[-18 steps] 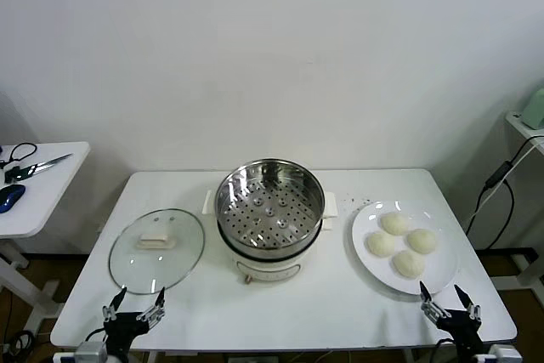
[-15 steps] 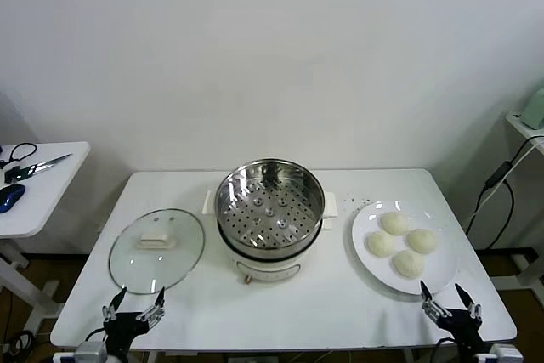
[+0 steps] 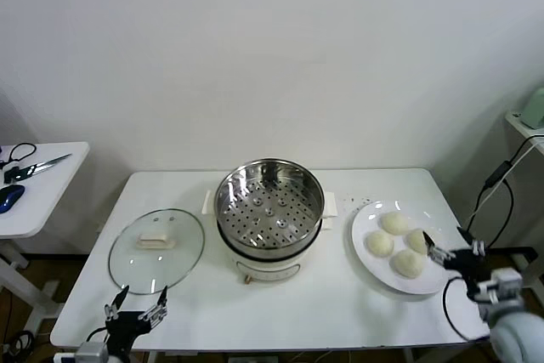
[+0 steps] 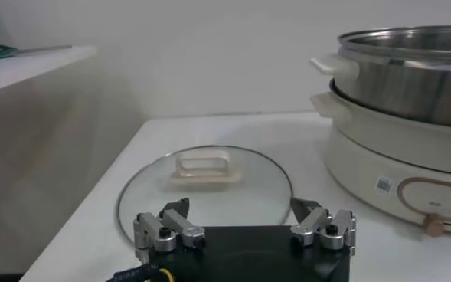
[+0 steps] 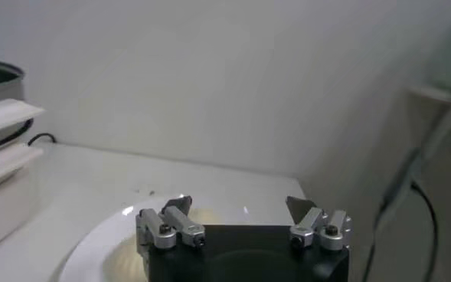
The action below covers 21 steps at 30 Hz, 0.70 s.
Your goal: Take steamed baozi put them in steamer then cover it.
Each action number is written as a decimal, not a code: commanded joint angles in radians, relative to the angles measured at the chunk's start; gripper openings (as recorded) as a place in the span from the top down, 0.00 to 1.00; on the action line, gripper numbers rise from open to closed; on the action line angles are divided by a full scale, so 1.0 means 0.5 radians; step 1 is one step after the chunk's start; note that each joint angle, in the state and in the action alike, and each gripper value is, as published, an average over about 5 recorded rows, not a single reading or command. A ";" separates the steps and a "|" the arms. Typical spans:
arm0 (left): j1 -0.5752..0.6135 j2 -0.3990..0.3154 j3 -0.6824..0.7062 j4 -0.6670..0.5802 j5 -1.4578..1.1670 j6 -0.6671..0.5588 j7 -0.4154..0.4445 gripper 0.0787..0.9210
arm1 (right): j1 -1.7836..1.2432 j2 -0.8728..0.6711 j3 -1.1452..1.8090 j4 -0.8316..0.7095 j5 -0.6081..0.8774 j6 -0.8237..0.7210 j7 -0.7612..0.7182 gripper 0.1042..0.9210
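Several off-white baozi (image 3: pixel 393 224) lie on a white plate (image 3: pixel 359 229) at the table's right. The steel steamer (image 3: pixel 269 207) on its cream base stands uncovered mid-table, its perforated tray bare; it also shows in the left wrist view (image 4: pixel 409 107). The glass cover (image 3: pixel 156 249) with a white handle lies flat to its left, and it fills the middle of the left wrist view (image 4: pixel 206 191). My right gripper (image 3: pixel 444 238) hovers open at the plate's right edge, just beside the buns, holding nothing (image 5: pixel 239 205). My left gripper (image 3: pixel 143 293) waits open at the front edge, before the cover (image 4: pixel 240 208).
A side table (image 3: pixel 38 189) with scissors and a mouse stands at the far left. A black cable (image 3: pixel 493 184) hangs beyond the table's right end. Bare white tabletop (image 3: pixel 331 303) lies in front of the steamer.
My right gripper has risen from the table's front right corner and moved back to the plate's right edge. The left gripper, buns, steamer and cover have stayed put.
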 commanded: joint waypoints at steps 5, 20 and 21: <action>0.029 -0.017 0.038 -0.035 0.030 -0.028 0.024 0.12 | 1.964 -0.544 -1.946 -0.785 -0.696 0.475 -1.374 0.12; 0.030 -0.025 0.036 -0.033 0.040 -0.035 0.030 0.12 | 2.655 0.064 -2.964 -1.424 -0.454 0.512 -1.742 0.12; 0.030 -0.025 0.034 -0.034 0.039 -0.035 0.031 0.12 | 2.623 0.104 -2.952 -1.451 -0.454 0.497 -1.726 0.12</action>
